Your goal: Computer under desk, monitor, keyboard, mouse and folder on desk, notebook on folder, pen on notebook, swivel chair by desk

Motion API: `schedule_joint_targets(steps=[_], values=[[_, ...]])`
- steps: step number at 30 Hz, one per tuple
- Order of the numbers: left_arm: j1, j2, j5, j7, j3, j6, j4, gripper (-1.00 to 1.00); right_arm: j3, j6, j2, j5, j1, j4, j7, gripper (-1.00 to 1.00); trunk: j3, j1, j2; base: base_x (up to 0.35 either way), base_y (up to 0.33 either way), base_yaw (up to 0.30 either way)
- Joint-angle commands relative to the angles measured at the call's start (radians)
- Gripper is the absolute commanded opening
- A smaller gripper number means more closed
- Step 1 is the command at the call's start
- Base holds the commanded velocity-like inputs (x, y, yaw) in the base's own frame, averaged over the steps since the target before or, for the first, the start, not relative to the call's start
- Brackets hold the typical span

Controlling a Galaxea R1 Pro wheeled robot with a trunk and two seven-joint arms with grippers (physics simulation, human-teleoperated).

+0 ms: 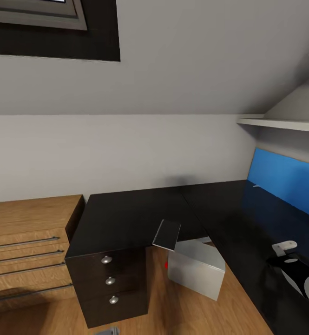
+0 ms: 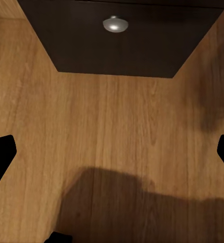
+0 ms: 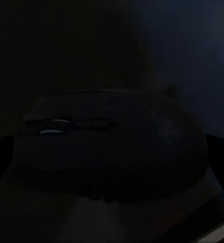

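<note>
The L-shaped worktop [image 1: 126, 214] is lying glossy and black, w/ its front edge running along open light-wood floor [image 2: 117, 126]. That floor is giving plenty of free room below the left fingers [image 2: 0, 154], which are hanging spread wide apart, nothing between them. Just past those fingers the dark drawer unit [image 1: 110, 284] is showing a flat front and round metal knobs. Beside it a light wooden cabinet [image 1: 24, 242] w/ long bar handles is closing that side.

The right fingers [image 3: 220, 152] are standing spread about as wide, and the mouse [image 3: 112, 147] is sitting right between them, taking up nearly the whole gap. It's rounded, dark, matte, w/ a small pale scroll wheel. Too dark to tell if the pads are touching it. In the head view the right arm [image 1: 284, 249] is reaching over the worktop's far wing, near a blue wall panel [image 1: 284, 179].

The computer [image 1: 196, 270], a boxy light grey case w/ a red light, is standing on the floor under the worktop's inner corner. The notebook [image 1: 167, 234], thin and grey, is resting at that edge, partly overhanging above the case.
</note>
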State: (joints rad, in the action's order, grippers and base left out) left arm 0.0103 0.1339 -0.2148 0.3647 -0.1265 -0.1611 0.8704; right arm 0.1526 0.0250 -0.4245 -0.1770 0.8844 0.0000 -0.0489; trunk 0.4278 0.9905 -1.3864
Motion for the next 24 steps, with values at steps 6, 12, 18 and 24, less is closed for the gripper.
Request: schedule_joint_targets(steps=[6, 12, 18, 24], values=[[0.0, -0.002, -0.008, 0.007, -0.002, -0.004, 0.002, 1.0, 0.004, 0.003, 0.001, -0.009, 0.001, 0.0, -0.003, -1.0, 0.001, 0.0, -0.001, -0.115, -0.033, 0.0], [0.0, -0.002, -0.009, 0.007, -0.001, -0.004, 0.002, 1.0, 0.004, 0.003, 0.001, -0.009, 0.001, 0.0, -0.003, -1.0, 0.001, 0.0, -0.001, -0.025, -0.009, 0.0], [0.0, -0.002, -0.009, 0.007, -0.001, -0.003, 0.001, 1.0, 0.005, 0.004, 0.001, -0.009, 0.001, 0.0, -0.007, -1.0, 0.001, 0.0, -0.001, -0.002, -0.001, 0.0], [0.0, -0.001, -0.008, 0.006, -0.001, -0.003, 0.001, 1.0, 0.006, 0.004, 0.003, -0.009, 0.001, 0.0, -0.016, -1.0, 0.001, 0.0, -0.001, 0.0, 0.0, 0.0]])
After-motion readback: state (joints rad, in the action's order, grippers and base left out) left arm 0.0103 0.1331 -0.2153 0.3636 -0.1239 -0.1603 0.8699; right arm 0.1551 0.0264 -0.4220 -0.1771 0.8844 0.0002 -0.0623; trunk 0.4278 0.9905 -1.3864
